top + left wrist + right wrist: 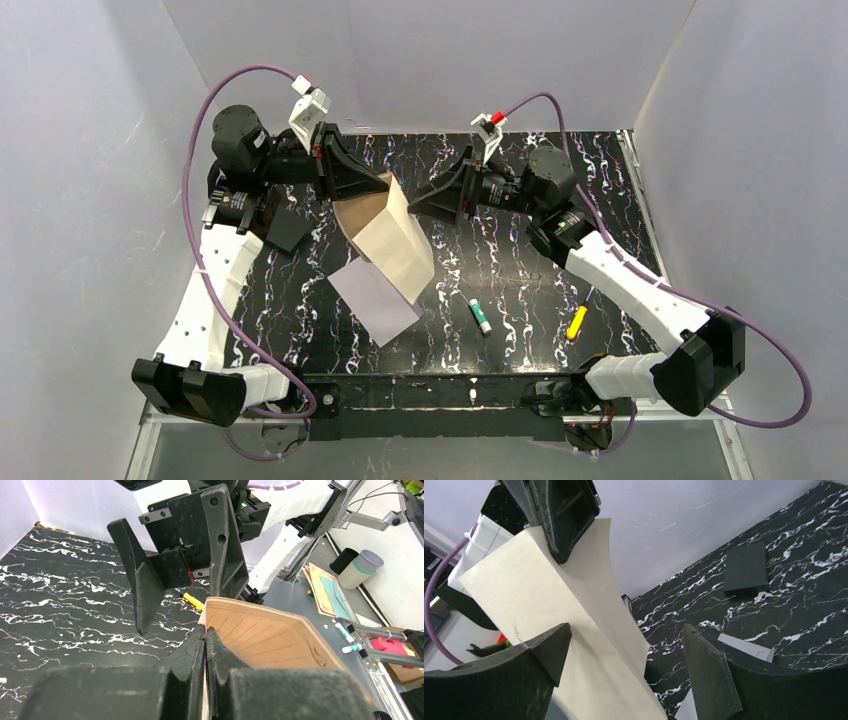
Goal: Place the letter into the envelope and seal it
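My left gripper point(383, 186) is shut on the top edge of the envelope point(398, 247) and holds it lifted and bent in a fold, tan printed side point(270, 637) inward, pale back outward. The envelope's lower end reaches down toward the letter point(375, 297), a pale lavender sheet lying flat on the table. In the left wrist view the fingers point(196, 652) pinch the paper. My right gripper point(418, 200) is open and empty just right of the envelope. In the right wrist view its gripper point(626, 630) frames the envelope's pale back point(524, 590), touching nothing; the letter point(749, 647) shows behind.
A flat black piece point(285, 228) lies by the left arm, also in the right wrist view point(746, 567). A green-and-white marker point(480, 316) and a yellow pen point(577, 322) lie on the black marbled table point(560, 290) at front right. White walls enclose three sides.
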You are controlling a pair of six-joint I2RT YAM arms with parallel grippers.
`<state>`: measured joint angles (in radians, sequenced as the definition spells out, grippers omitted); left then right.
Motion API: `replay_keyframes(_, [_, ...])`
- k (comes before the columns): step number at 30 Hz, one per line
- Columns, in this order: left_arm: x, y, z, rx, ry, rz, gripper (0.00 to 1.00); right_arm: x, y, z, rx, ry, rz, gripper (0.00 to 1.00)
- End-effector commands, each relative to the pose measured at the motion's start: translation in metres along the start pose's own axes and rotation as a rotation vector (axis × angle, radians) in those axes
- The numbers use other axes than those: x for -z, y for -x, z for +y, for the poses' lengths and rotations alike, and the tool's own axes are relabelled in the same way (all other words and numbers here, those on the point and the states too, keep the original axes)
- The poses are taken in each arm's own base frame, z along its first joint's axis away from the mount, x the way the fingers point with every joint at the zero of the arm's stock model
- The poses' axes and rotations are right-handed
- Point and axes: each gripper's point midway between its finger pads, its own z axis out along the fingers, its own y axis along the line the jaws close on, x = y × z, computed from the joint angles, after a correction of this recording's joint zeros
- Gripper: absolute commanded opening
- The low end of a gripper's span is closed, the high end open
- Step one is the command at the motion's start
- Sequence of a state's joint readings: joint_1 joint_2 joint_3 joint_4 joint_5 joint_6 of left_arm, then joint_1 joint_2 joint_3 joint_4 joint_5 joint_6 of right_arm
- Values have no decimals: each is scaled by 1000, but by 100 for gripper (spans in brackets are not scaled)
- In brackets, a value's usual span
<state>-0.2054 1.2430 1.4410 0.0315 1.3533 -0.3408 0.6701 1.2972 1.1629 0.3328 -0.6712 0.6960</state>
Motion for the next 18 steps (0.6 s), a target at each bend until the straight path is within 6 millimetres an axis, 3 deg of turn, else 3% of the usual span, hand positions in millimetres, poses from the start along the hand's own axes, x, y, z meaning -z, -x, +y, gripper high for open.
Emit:
replay_keyframes(1, [3,16,-31,-102,-71,5,0,8,28,22,138,8,-97,90])
replay_keyframes(9, [5,16,-44,-117,-106,15,0,9,20,41,288,131,11,90])
replay_keyframes(14, [3,20,-44,-130,-86,2,0,3,11,70,272,301,33,91])
replay_keyframes(18, [2,23,-41,-123,-73,-4,0,-11,-3,69,227,303,43,93])
